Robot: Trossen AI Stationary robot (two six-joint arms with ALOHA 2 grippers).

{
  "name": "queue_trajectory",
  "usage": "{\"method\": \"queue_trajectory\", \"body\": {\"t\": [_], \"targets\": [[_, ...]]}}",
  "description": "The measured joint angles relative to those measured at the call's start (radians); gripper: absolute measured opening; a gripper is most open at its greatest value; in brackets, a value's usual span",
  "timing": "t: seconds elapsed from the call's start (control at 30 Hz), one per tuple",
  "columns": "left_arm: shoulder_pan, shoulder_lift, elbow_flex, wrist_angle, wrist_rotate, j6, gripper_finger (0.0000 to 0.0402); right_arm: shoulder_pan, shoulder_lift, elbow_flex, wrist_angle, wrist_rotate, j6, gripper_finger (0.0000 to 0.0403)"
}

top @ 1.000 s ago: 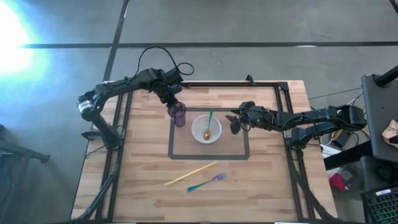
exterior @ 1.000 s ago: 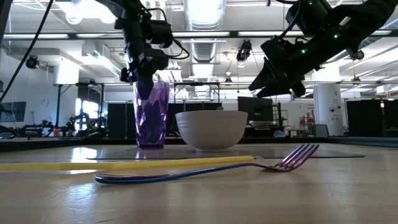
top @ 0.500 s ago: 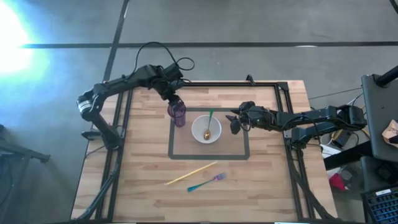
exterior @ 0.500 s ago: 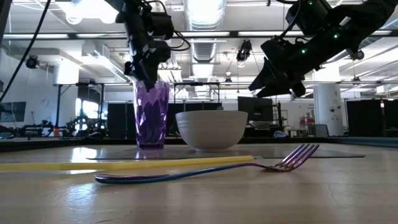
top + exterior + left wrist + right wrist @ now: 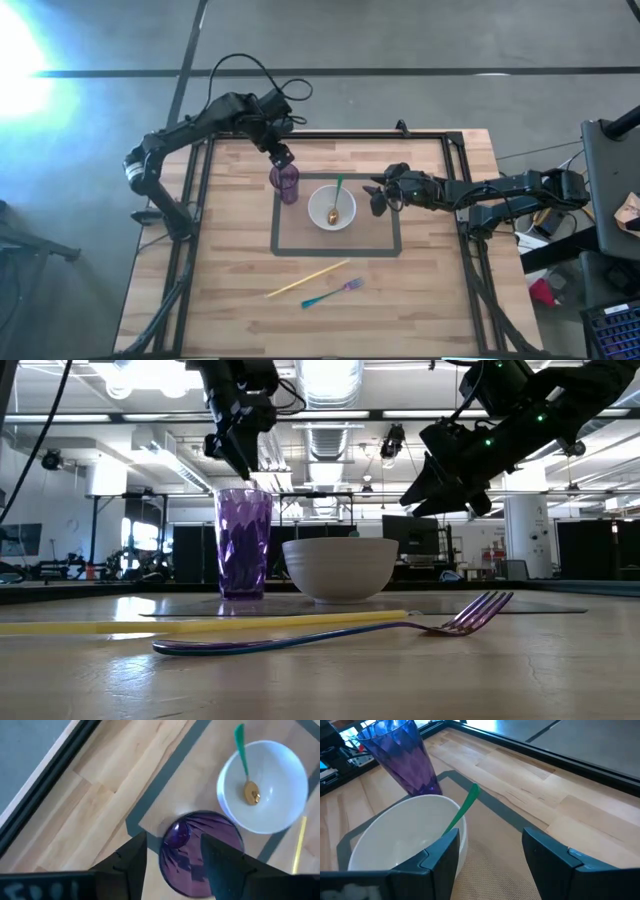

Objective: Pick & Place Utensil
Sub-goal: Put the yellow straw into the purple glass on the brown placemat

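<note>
From above: the left gripper (image 5: pixel 281 156) hangs with fingers spread and empty over the purple cup (image 5: pixel 286 184), which stands upright at the taped mat's (image 5: pixel 385 244) corner. Beside it sits the white bowl (image 5: pixel 332 208), holding 1 gold spoon with a green handle (image 5: pixel 338 196). The right gripper (image 5: pixel 379 199), fingers apart and holding nothing, waits just beside the bowl. On the bare wood lie 1 yellow chopstick (image 5: pixel 307 279) and 1 teal-handled fork (image 5: pixel 331 293), well apart from both arms.

At table height: the left gripper (image 5: pixel 237 448) is clear above the cup (image 5: pixel 244 544); the right gripper (image 5: pixel 440 482) hovers to the bowl's (image 5: pixel 340 568) right. The fork (image 5: pixel 330 634) and chopstick (image 5: pixel 200 624) lie in the foreground.

Left wrist: the parted fingers (image 5: pixel 131 855) frame the cup's (image 5: pixel 200 851) rim, with the bowl (image 5: pixel 263 785) and spoon (image 5: pixel 246 768) beyond.

Right wrist: open fingers (image 5: pixel 544 851) face the bowl (image 5: pixel 405 836), the spoon handle (image 5: pixel 462 810) leaning over its rim.

The count: 2 grippers, 1 cup, 1 bowl, 1 spoon, 1 fork, 1 chopstick (3 utensils, 2 unplaced). The likely risk is the left arm clipping the cup's rim while swinging away, tipping it; the right gripper, so near the bowl, could nudge it or the protruding handle.
</note>
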Motion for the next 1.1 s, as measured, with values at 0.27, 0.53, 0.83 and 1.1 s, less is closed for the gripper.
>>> {"method": "queue_trajectory", "body": {"t": [0.27,0.53,0.83,1.1], "targets": [[-0.092,-0.037,0.034,-0.063,0.0,0.025,0.0177,0.0,0.0,0.0,0.0,-0.047,0.0,0.021],[-0.256,-0.127,0.032,-0.071,-0.034,-0.042,0.0177,0.0,0.0,0.0,-0.004,-0.048,0.0,0.021],[-0.479,-0.18,0.03,-0.073,-0.155,-0.157,0.0177,0.0,0.0,0.0,-0.011,-0.048,0.001,0.021],[-0.657,-0.177,-0.072,-0.008,-0.215,-0.274,0.0176,0.0,0.0,0.0,-0.018,-0.048,0.021,0.021]]}}
